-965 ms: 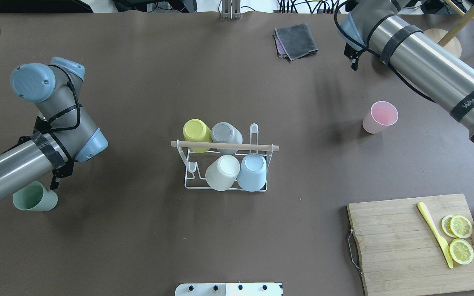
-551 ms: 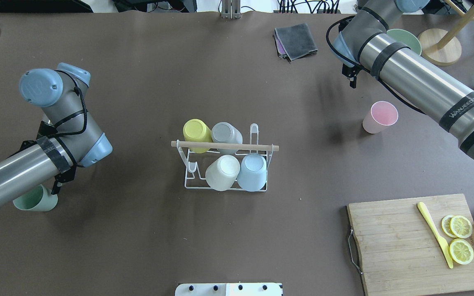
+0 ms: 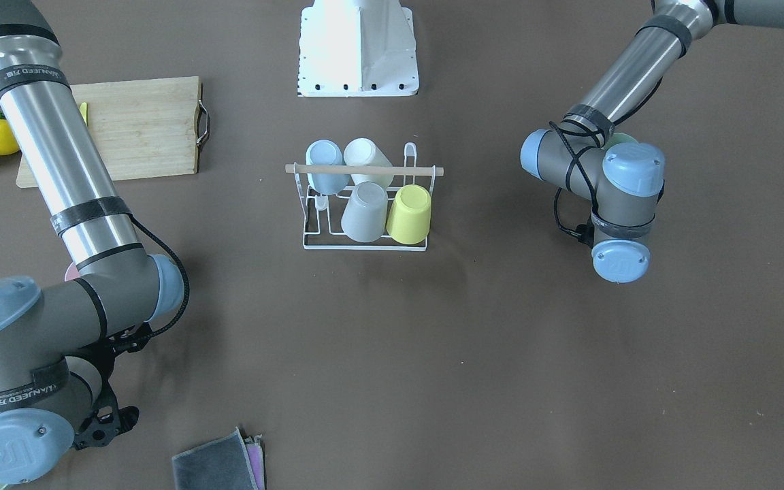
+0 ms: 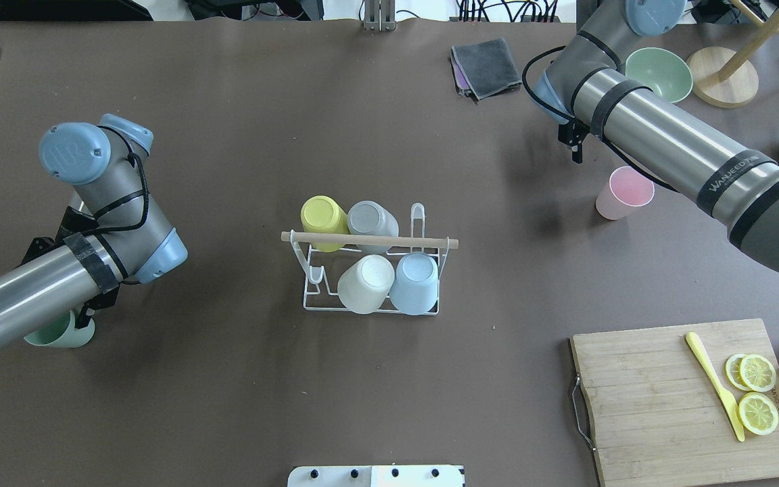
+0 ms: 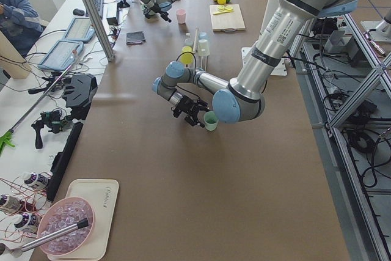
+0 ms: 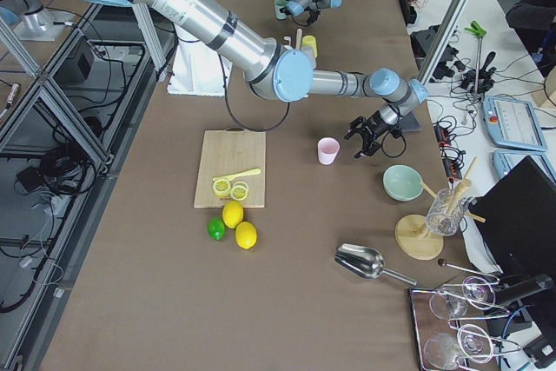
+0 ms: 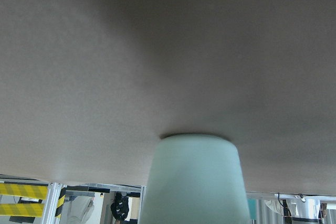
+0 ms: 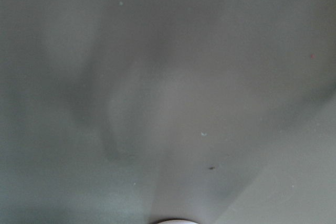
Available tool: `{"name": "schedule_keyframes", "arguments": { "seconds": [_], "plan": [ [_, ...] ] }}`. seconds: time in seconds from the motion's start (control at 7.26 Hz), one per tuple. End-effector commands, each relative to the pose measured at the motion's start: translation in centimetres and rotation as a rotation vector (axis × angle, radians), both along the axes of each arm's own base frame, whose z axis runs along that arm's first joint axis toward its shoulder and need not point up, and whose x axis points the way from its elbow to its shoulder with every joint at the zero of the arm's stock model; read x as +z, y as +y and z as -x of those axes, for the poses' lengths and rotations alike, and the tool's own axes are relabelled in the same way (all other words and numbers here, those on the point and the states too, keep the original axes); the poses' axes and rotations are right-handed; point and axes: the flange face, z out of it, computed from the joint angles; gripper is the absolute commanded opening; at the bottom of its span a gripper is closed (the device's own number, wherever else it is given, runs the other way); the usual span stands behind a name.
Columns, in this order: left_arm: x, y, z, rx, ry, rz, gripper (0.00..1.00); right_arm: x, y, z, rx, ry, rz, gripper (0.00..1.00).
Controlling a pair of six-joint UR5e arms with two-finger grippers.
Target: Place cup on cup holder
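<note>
The left fingers (image 4: 85, 313) have moved in beside the green cup (image 4: 65, 333), near the left edge of the desk (image 4: 227, 392). They are spread. The right fingers (image 4: 574, 150) have come nearer to the pink cup (image 4: 623, 194) but remain apart from it, also spread. Both cups stand on the desk, so I judge that neither is grasped yet. The cup holder (image 4: 369, 239), at the desk's middle, has free prongs.

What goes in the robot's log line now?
cup holder: four cups on | left hand: beside green cup | right hand: near pink cup
</note>
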Motion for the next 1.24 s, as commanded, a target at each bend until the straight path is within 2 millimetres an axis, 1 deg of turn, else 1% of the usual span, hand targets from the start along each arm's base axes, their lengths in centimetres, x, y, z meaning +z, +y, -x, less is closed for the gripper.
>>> {"name": "schedule_keyframes", "arguments": {
  "seconds": [0.0, 0.28, 0.41, 0.55, 0.83, 1.1],
  "plan": [
    [0.3, 0.6, -0.4, 0.013, -0.012, 0.005, 0.98, 0.8, 0.2, 0.3, -0.025, -0.002, 0.027, 1.00],
    [0.8, 1.0, -0.8, 0.021, -0.016, 0.010, 0.98, 1.3, 1.0, 0.2, -0.027, 0.025, 0.081, 1.00],
    [1.0, 1.8, -1.8, 0.040, -0.017, 0.011, 0.98, 1.9, 1.4, 0.3, -0.031, 0.039, 0.105, 1.00],
    [1.0, 2.0, -2.0, 0.046, -0.018, 0.010, 0.98, 2.2, 1.9, 0.7, -0.040, 0.049, 0.121, 1.00],
    [1.1, 2.1, -2.0, 0.052, -0.023, 0.009, 0.98, 3.8, 3.1, 1.8, -0.086, 0.051, 0.144, 1.00],
    [1.1, 2.1, -1.7, 0.067, -0.034, -0.002, 0.98, 3.6, 3.1, 2.0, -0.104, 0.047, 0.151, 1.00]
  ]
}}
